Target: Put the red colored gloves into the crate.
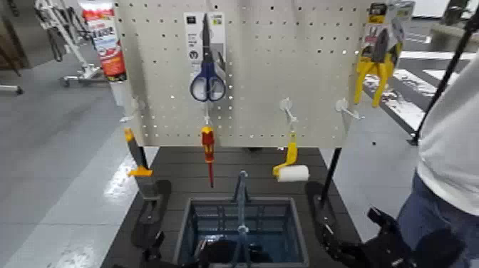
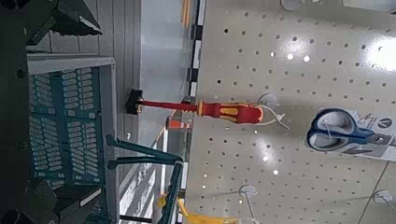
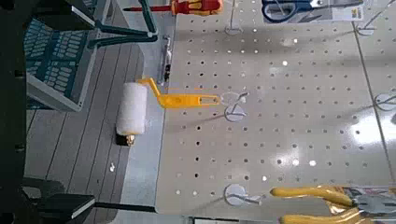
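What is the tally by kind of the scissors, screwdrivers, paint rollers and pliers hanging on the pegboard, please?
Scissors: 1
Screwdriver: 1
Paint roller: 1
Pliers: 1
Total: 4

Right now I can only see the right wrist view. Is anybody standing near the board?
Observer: Yes, a person in a white top, on the robot's right.

Operator: My right gripper is open. Is the left one open too?

Observer: Yes, the left gripper has its jaws apart.

Operator: What's hanging at the board's left edge?

Observer: A red and white tube, up high in the head view.
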Controlling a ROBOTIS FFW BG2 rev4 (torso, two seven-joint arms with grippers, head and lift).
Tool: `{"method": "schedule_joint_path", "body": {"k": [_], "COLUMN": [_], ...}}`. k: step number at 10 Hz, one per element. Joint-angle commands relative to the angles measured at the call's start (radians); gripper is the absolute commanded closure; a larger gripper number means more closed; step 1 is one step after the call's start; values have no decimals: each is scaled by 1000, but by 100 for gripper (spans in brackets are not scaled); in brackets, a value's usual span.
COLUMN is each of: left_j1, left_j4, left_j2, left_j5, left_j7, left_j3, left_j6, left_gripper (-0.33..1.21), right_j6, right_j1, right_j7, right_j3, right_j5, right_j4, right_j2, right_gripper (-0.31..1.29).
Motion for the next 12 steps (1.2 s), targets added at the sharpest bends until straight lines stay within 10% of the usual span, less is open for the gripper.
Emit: {"method": "schedule_joint_path", "body": {"k": [1,12], "left_j1": [6,17], "left_j4": [-3,-12], "left_j2": [-117,-126], "left_j5": [0,-6], "left_j7": [0,6], "left_j3": [5,14], "left_j6": [-3,-14], "left_gripper": [11,11], "right_j6": [-106,-129], "right_j1": [88,145], "right_j7": [-110,-174], "right_j3": [41,43], "right_j5": [35,83], "right_j4": [-23,-69], "right_j2": [-1,-11], "right_gripper": [3,6]}}
